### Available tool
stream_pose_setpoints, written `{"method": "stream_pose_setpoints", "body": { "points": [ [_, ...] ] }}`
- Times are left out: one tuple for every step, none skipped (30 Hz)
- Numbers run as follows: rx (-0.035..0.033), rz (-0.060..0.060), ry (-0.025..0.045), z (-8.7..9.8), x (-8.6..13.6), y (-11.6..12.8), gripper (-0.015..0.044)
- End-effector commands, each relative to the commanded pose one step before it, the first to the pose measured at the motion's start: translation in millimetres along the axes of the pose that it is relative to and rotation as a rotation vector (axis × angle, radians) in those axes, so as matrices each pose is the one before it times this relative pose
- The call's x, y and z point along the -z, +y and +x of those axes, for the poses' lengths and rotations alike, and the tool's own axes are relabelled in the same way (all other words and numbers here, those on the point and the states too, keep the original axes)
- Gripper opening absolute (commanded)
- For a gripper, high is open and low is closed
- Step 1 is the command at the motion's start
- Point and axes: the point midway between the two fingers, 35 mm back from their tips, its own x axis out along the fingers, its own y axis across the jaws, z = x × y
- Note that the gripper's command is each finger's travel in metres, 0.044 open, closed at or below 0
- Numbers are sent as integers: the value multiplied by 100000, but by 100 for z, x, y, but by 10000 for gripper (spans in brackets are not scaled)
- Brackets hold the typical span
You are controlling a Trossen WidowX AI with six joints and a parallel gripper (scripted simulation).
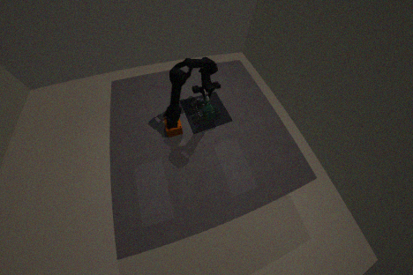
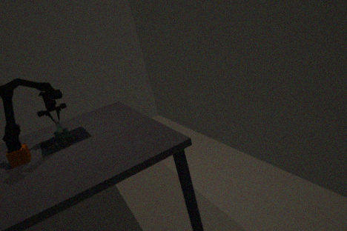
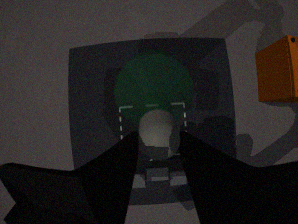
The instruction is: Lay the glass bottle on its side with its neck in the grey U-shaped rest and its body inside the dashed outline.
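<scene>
Carefully now, the green glass bottle (image 1: 207, 109) (image 2: 59, 131) (image 3: 152, 82) wants a slow tilt, its neck kept pinched and its body eased down; its long axis looks roughly upright, neck up, over the dark mat (image 1: 222, 120) (image 2: 84, 133) (image 3: 90, 75), towards the counter's (image 1: 212, 163) (image 2: 122, 137) (image 3: 30, 100) far edge in the top view, well away from the near corners; the gripper (image 1: 206, 97) (image 2: 57, 120) (image 3: 158, 136) stands partly open, closed on the neck, above the dashed outline (image 3: 120, 122) and just short of the grey rest (image 3: 157, 174)
</scene>
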Motion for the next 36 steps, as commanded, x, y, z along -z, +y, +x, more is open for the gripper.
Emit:
{"method": "stream_pose_setpoints", "body": {
  "points": [
    [115,-111,1165,-92,969,-10,118],
    [-25,28,-260,-4,76,-7,118],
    [-26,27,-259,-4,76,-7,118],
    [-26,26,-258,-4,77,-7,118],
    [-27,25,-257,-4,77,-7,118],
    [-27,24,-255,-4,78,-7,118],
    [-28,24,-254,-4,80,-7,118],
    [-28,23,-250,-4,81,-8,118],
    [-29,22,-245,-4,83,-8,118],
    [-29,21,-242,-4,83,-8,118],
    [-30,20,-240,-4,85,-8,118],
    [-31,19,-237,-4,87,-8,118],
    [-31,18,-233,-3,89,-8,118],
    [-32,17,-230,-3,90,-9,118],
    [-33,16,-227,-3,92,-9,118],
    [-34,15,-222,-3,94,-9,118],
    [-35,14,-219,-3,95,-9,118],
    [-36,13,-216,-2,96,-9,118],
    [-37,12,-212,-2,99,-10,118],
    [-38,11,-209,-2,100,-10,118],
    [-39,10,-204,-2,102,-10,118],
    [-40,9,-199,-1,104,-10,118],
    [-41,8,-195,-1,104,-10,118],
    [-42,7,-192,0,105,-10,118],
    [-43,6,-189,0,108,-11,118],
    [-45,6,-185,0,112,-11,118],
    [-46,5,-180,1,114,-11,118],
    [-47,4,-177,1,117,-11,118],
    [-49,3,-171,2,119,-12,118],
    [-50,2,-165,3,121,-12,118],
    [-52,0,-161,3,121,-12,118],
    [-53,-1,-157,4,123,-12,118],
    [-54,-2,-152,5,125,-12,118],
    [-55,-3,-148,6,127,-13,118],
    [-57,-3,-144,7,131,-13,118],
    [-58,-4,-138,8,134,-13,118]
  ]
}}
